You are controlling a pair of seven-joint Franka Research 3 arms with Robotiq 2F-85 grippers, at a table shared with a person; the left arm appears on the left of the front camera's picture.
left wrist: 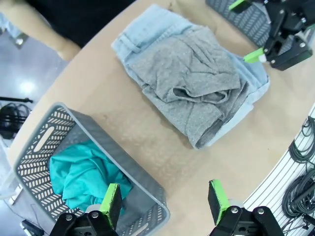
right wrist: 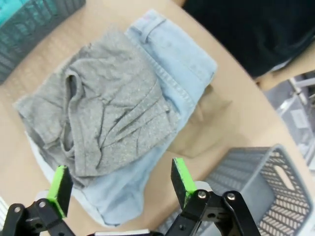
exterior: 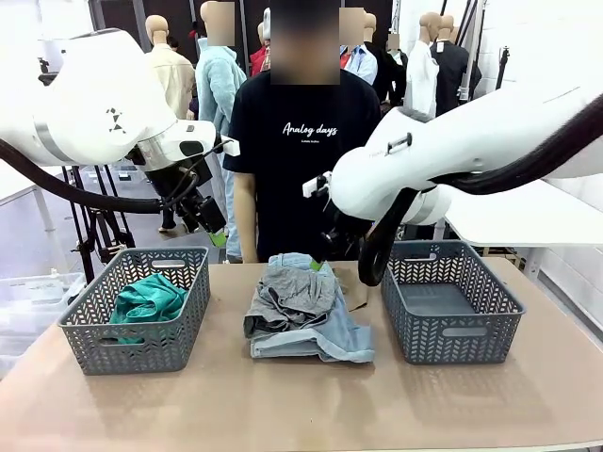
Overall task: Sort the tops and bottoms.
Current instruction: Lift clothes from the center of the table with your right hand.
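closer, right wrist view bares tan top point(right wrist: 203, 123) — under denim shorts point(right wrist: 173, 59).

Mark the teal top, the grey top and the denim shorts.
teal top point(exterior: 146, 299), front view, its crumpled middle.
grey top point(right wrist: 113, 118), right wrist view, middle of the cloth.
denim shorts point(right wrist: 172, 64), right wrist view, bare panel below the waistband.

Tan garment point(right wrist: 202, 130) mostly buried under denim shorts point(right wrist: 172, 64); grey top point(right wrist: 113, 113) covers the shorts' middle. Teal top point(exterior: 146, 299) half hidden behind left basket point(exterior: 141, 344) wall.
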